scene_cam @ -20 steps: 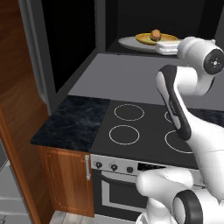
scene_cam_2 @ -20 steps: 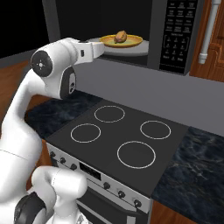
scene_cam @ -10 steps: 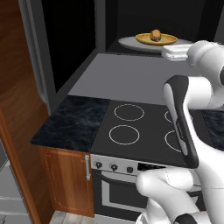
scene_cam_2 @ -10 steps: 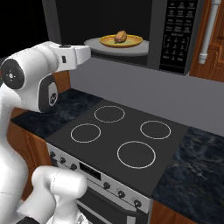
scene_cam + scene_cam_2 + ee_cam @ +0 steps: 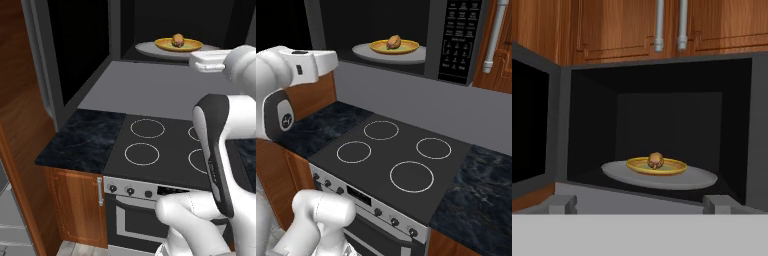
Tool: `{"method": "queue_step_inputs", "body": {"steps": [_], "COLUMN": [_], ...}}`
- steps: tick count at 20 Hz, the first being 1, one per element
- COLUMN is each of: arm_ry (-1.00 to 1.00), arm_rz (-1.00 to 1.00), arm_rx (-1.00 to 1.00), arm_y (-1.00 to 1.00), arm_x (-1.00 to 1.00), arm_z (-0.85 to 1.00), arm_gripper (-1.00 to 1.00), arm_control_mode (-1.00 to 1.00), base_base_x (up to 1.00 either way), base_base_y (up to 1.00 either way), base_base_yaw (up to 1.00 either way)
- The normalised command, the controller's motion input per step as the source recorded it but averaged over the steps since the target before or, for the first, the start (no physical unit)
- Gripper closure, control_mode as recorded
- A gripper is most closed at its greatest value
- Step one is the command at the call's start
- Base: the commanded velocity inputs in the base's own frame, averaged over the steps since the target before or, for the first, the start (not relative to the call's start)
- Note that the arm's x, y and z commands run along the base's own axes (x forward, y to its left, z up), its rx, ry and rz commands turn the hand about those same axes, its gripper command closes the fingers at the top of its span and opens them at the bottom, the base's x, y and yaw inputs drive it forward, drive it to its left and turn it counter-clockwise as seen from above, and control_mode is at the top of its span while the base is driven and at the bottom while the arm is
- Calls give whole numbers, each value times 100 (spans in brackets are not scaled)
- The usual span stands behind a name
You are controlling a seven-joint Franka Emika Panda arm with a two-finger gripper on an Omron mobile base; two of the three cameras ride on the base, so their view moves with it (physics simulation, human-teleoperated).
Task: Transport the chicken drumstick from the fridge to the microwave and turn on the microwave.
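The chicken drumstick [image 5: 394, 42] [image 5: 177, 40] [image 5: 656, 160] lies on a flat yellow plate [image 5: 406, 48] on the grey turntable [image 5: 698, 177], inside the open microwave [image 5: 431, 65]. The microwave's dark door [image 5: 80, 50] [image 5: 529, 125] is swung out to the left. In the hand view my gripper [image 5: 641, 204] is in front of the cavity, clear of the plate. Its fingertips [image 5: 559, 202] are wide apart with nothing between them. The hand [image 5: 321, 62] [image 5: 210, 60] hovers above the counter. At the lower left edge are what look like the fridge's grey drawers [image 5: 9, 215].
The microwave's control panel [image 5: 458, 35] is right of the cavity. Below it is a black stovetop [image 5: 391, 155] with ring marks and an oven with knobs [image 5: 130, 190]. Dark stone counter [image 5: 80, 140] flanks the stove. Wooden cabinets with bar handles [image 5: 669, 25] hang above.
The hand has drawn back from the microwave opening, away from the plate. The drumstick and plate have stayed where they were.
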Motion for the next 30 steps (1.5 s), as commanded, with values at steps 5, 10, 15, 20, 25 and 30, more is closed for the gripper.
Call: {"method": "queue_step_inputs", "body": {"steps": [5,10,15,20,25,30], "arm_ry": [8,3,1,0,0,0], "arm_rz": [0,0,0,0,0,0], "arm_rx": [-1,0,0,0,-1,-3], "arm_y": [29,21,21,23,20,26], "arm_x": [-47,-54,-49,-49,-54,-53], "arm_z": [22,10,3,0,1,0], "arm_gripper": [-100,-100,-100,-100,-100,-100], "arm_control_mode": [-100,-100,-100,-100,-100,-100], "base_base_x": [0,0,0,0,0,0], "base_base_y": [0,0,0,0,0,0], "base_base_yaw": [0,0,0,0,0,0]}}
